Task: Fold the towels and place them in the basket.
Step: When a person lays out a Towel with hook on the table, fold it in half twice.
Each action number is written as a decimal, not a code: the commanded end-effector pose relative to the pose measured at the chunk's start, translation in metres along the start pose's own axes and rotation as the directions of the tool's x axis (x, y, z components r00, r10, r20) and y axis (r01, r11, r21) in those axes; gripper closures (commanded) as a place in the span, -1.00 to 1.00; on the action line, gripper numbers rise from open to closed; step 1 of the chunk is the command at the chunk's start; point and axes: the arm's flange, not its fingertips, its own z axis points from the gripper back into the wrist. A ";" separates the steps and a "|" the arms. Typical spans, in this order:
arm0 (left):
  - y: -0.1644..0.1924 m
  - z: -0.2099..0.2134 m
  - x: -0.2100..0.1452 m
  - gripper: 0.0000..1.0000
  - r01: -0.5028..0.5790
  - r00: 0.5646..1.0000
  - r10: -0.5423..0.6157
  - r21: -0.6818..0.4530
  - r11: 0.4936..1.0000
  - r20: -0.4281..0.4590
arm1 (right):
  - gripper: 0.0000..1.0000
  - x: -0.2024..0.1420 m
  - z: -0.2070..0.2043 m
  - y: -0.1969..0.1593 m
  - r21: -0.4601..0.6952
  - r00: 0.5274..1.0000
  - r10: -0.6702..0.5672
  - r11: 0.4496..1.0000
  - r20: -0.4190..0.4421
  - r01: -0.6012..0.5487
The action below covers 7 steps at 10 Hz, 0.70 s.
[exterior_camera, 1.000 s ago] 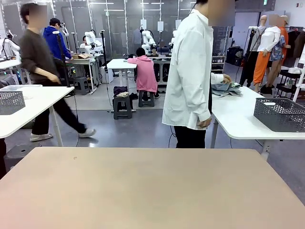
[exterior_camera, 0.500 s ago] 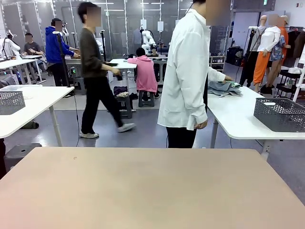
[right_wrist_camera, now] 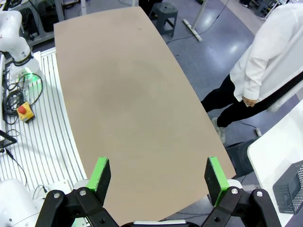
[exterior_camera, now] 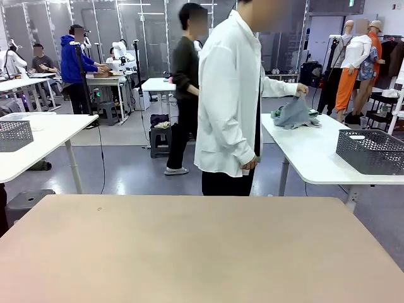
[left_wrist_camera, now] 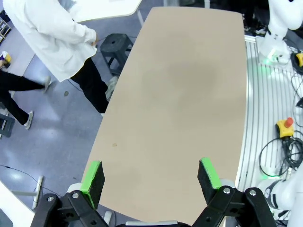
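I am holding my left gripper [left_wrist_camera: 150, 172] and right gripper [right_wrist_camera: 160, 172] wide and empty above the tan table [exterior_camera: 202, 252], while the towels [exterior_camera: 293, 113], lifted in a person's hand [exterior_camera: 302, 90], and the basket [exterior_camera: 371, 151] are sitting well beyond its far right corner, so any grasp attempted now is risking closing on nothing.

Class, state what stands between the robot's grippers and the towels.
The person, standing at the tan table's far edge, and a strip of floor separate the open left gripper and right gripper from the towels, piled on a white table beyond; the person's hand lifts one.
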 end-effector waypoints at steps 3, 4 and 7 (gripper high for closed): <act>0.000 0.001 0.000 -1.00 -0.003 1.000 0.003 -0.001 1.000 0.006 | -1.00 0.001 0.002 0.000 0.006 1.000 0.015 1.000 0.006 -0.015; 0.000 0.001 0.000 -1.00 -0.003 1.000 0.003 -0.001 1.000 0.006 | -1.00 0.001 0.002 0.000 0.006 1.000 0.015 1.000 0.006 -0.015; 0.000 0.001 0.000 -1.00 -0.003 1.000 0.003 -0.001 1.000 0.006 | -1.00 0.001 0.002 0.000 0.006 1.000 0.015 1.000 0.006 -0.015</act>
